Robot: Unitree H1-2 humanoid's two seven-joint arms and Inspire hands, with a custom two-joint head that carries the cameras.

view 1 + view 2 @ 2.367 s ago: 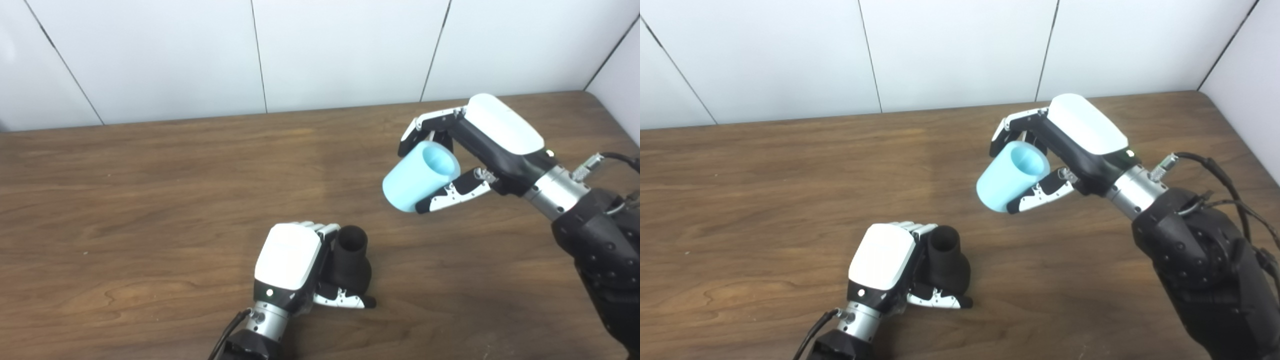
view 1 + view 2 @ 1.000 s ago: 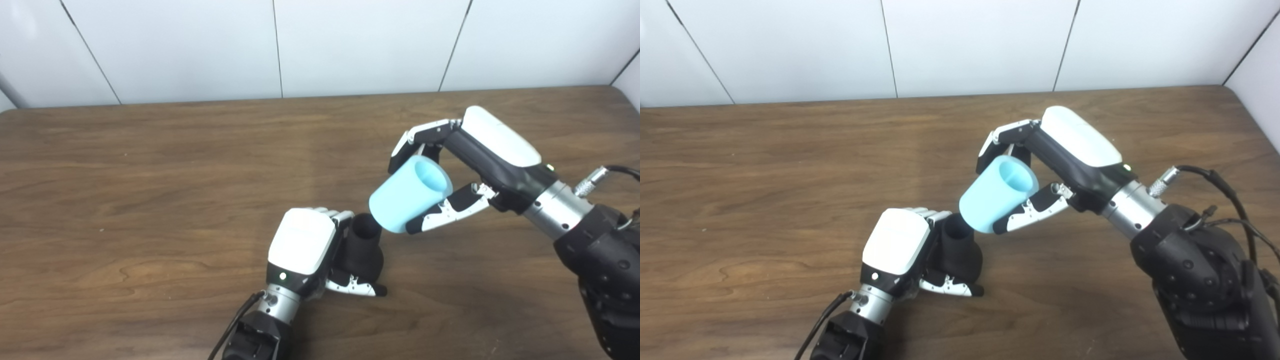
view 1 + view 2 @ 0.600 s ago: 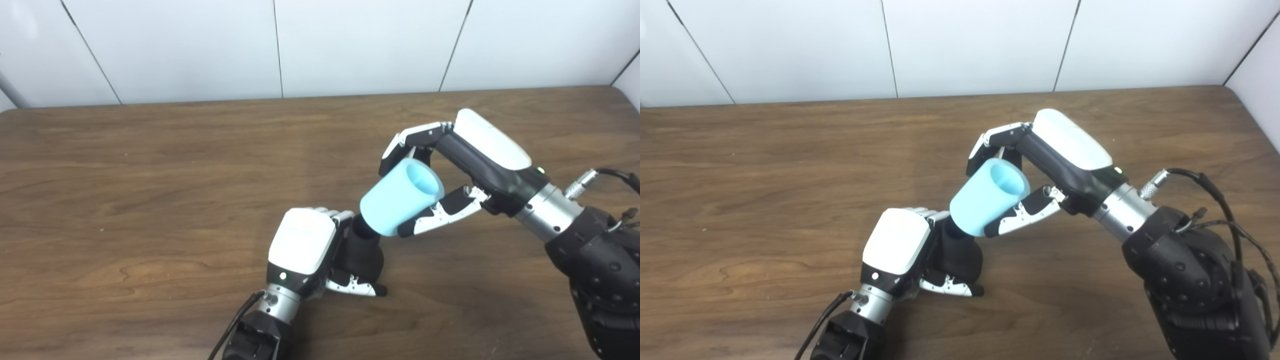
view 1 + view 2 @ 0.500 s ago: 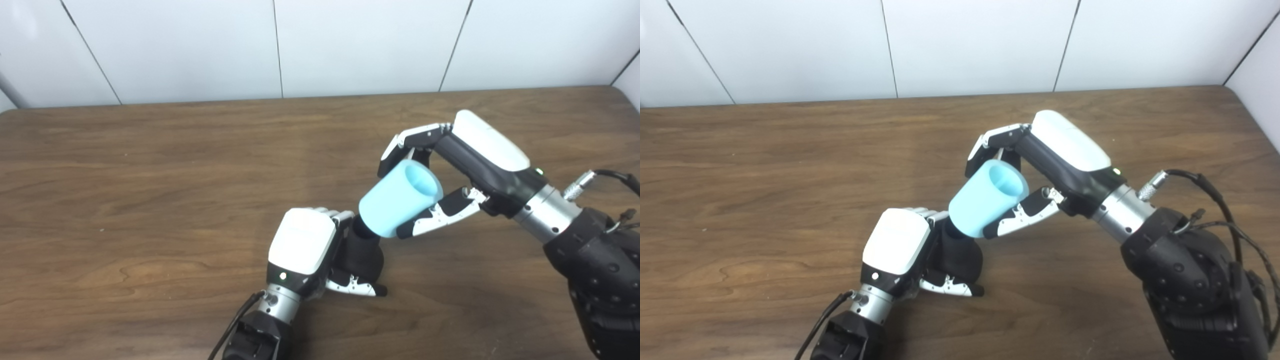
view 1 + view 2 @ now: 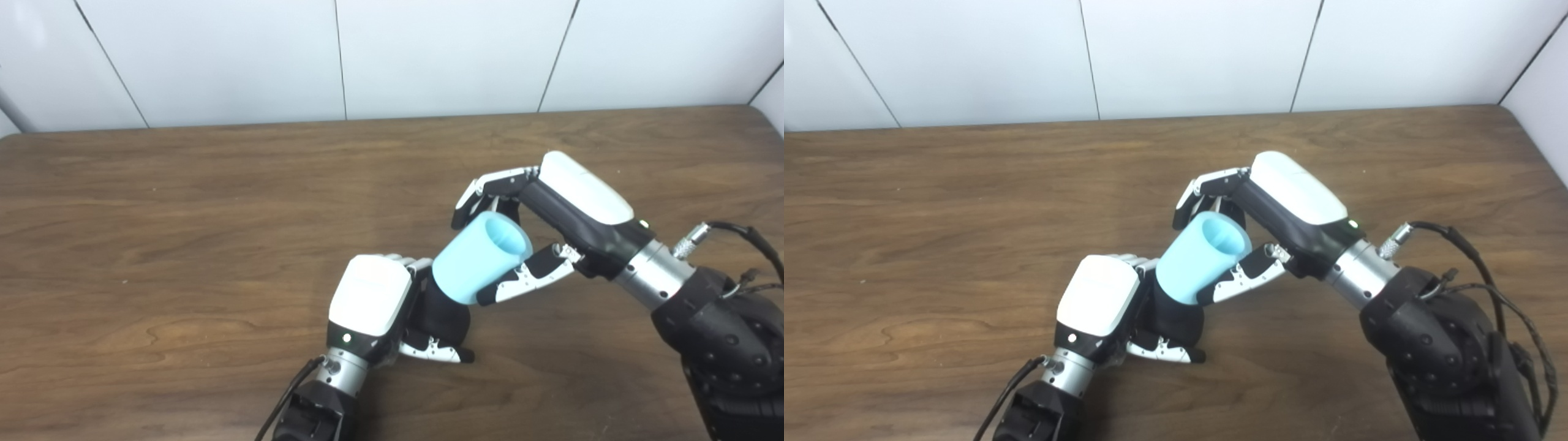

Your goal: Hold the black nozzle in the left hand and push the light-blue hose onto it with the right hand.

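Note:
My left hand [image 5: 370, 303] is shut on the black nozzle [image 5: 444, 318], which stands upright on the wooden table [image 5: 184, 214] near its front middle. My right hand [image 5: 551, 214] is shut on the light-blue hose [image 5: 478, 257], a short open tube held tilted. The hose's lower end sits over the top of the nozzle and hides the nozzle's mouth. The same shows in the right eye view: left hand [image 5: 1096, 306], nozzle [image 5: 1176, 318], hose [image 5: 1200, 260], right hand [image 5: 1274, 208].
A white panelled wall [image 5: 429, 55] runs along the table's far edge. My right forearm [image 5: 704, 306] with its cable crosses the table's right front.
My right hand has brought the hose down and to the left, from above the nozzle onto its top. My left hand and the nozzle have stayed in place.

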